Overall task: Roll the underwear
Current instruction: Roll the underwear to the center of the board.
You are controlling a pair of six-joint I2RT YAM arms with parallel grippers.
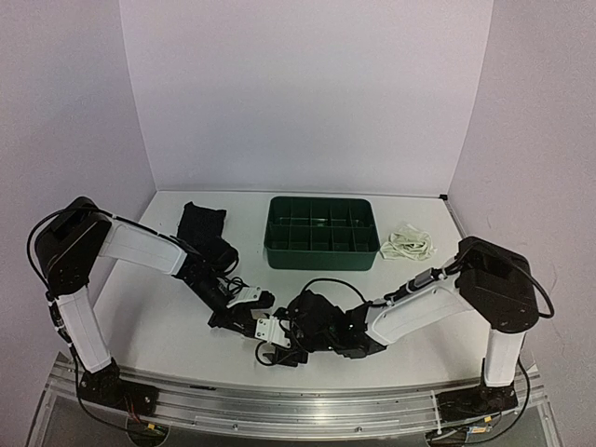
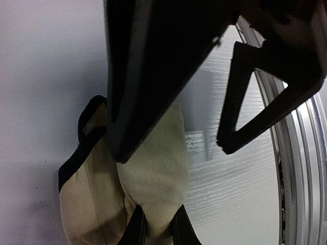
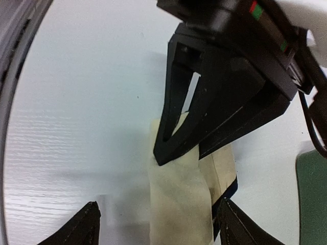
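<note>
One garment clearly belongs to the task. From the top view we pick out the plain black cloth at far left and the small coiled white cord at far right, past the green divided plastic tray (image 1: 321,244). The garment is hidden where the left gripper (image 1: 250,317) and right gripper (image 1: 279,352) meet, near middle; jaw states are unreadable from above. Left wrist view: the left gripper (image 2: 158,228) is pinched onto the cream cloth underwear with black edge trim (image 2: 148,168), whose long axis runs away from the claw, under the right gripper's fingers (image 2: 153,76). Right wrist view: the right gripper (image 3: 158,229) gapes wide and straddles the cream cloth (image 3: 179,204), which lies lengthwise toward the left gripper (image 3: 204,117). We judge the right arm nearer for a regrip. The cloth's near end is cut off by the frame.
</note>
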